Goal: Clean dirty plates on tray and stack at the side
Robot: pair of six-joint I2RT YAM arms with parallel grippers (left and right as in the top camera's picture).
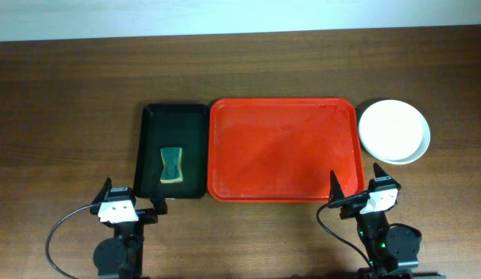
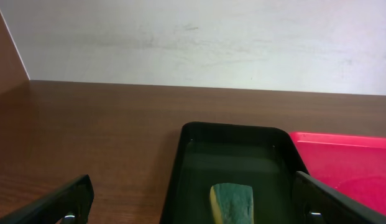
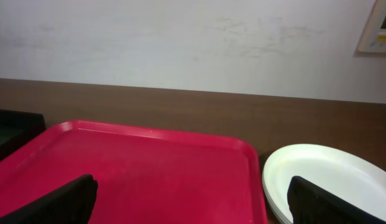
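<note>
Plates (image 1: 393, 132): piled on the table just right of the red tray (image 1: 283, 108), white one on top, a second rim peeking out underneath. Can't count the pile from any view. — A

Checked the tray too? — B

Yep. Nothing on it in the overhead or the right wrist view, just bare red plastic. No smears spotted on the top plate either, though too small to swear by. — A

So basically finished, then? — B

Looks that way. Seems stacked and done, with nothing obvious left to wipe. Sponge (image 1: 172, 165) sitting in the black tray (image 1: 152, 116) just left of the red one, not in any grip. — A

And the pincers? — B

Left gripper (image 1: 132, 194) spread wide, holding nothing, down at the near edge facing the black tray. Right gripper (image 1: 356, 184) same deal, wide and empty, by the red tray's near right corner, short of the pile. — A
</note>
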